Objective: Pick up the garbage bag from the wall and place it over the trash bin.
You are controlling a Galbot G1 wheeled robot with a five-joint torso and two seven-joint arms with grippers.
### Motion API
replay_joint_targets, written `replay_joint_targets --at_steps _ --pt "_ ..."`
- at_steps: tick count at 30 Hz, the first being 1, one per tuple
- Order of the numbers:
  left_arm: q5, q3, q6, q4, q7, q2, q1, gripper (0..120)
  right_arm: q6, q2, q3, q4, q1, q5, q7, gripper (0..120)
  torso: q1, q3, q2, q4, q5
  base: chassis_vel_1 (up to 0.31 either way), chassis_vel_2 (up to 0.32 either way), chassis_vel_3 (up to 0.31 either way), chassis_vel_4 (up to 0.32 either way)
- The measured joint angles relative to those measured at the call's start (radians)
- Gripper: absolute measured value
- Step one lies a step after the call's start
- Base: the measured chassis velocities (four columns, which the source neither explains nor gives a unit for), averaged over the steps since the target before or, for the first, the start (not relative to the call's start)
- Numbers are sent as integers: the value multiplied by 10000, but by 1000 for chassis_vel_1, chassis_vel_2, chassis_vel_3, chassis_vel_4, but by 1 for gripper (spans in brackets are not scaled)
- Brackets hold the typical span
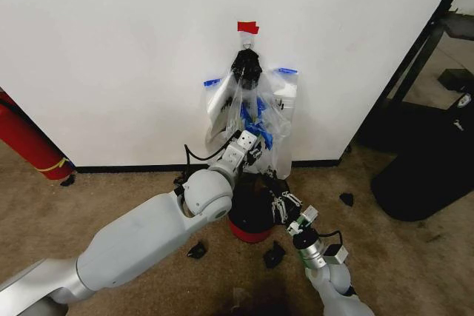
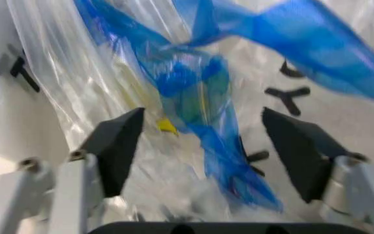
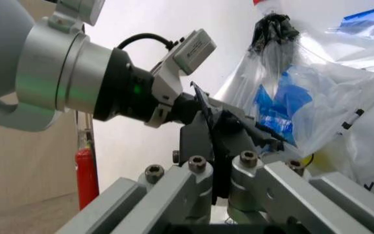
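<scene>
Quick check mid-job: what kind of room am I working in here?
Probably a plain indoor test or office space, not a home: brown carpet, a bare white wall with the garbage bag hung under red tape, and a red fire extinguisher at the left.

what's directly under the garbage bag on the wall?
Under the garbage bag sits the trash bin, red base showing. The left arm covers part of its rim; the inside is hidden.

Left arm: reached forward and up, elbow bent.
Left gripper (image 1: pixel 254 140): fingers (image 2: pixel 117 146) spread wide apart.
Right arm: held low, forearm angled up.
Right gripper (image 1: pixel 284 203): raised beside left wrist, fingers together.
</scene>
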Motion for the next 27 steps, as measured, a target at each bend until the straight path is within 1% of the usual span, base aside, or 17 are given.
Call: replay_joint_targets --at_steps 3,6,8,10,11,15,17,18,19,24,25,27 --pt "188 131 54 110 0 -34 55 90 2 -1 11 7 -24 4 -9 0 0 0 0 0 0 0 0 0 0" --pt "289 223 78 236 2 -116 60 93 2 -14 16 47 -46 7 -9 0 0 0 0 0 0 0 0 0 0" --pt "371 302 113 324 14 -209 43 90 2 -35 21 110 -67 18 -10 0 0 0 0 -1 0 0 0 0 0" --pt "464 365 133 413 25 -278 -3 82 2 -41 22 169 -81 29 -3 0 0 0 0 -1 0 0 0 0 0" --pt "464 365 133 413 25 -278 -3 82 2 -41 22 169 -81 29 -3 0 0 0 0 -1 0 0 0 0 0" --pt "680 497 140 605 49 -315 -141 64 -9 -34 10 270 -103 45 4 0 0 0 0 -1 0 0 0 0 0" --pt "748 529 141 649 56 -316 -168 59 -11 -32 4 280 -103 46 4 0 0 0 0 -1 0 0 0 0 0" --pt "748 529 141 649 56 -316 -168 59 -11 -32 4 280 -103 46 4 0 0 0 0 -1 0 0 0 0 0" --pt "865 561 142 713 61 -319 -196 52 -12 -31 2 281 -103 46 5 0 0 0 0 -1 0 0 0 0 0" --pt "1232 583 142 862 52 -356 -227 30 -13 -38 6 282 -116 48 6 0 0 0 0 -1 0 0 0 0 0" --pt "1232 583 142 862 52 -356 -227 30 -13 -38 6 282 -116 48 6 0 0 0 0 -1 0 0 0 0 0" --pt "1276 563 142 862 11 -349 -227 22 -13 -39 18 282 -127 51 6 0 0 0 0 -1 0 0 0 0 0"
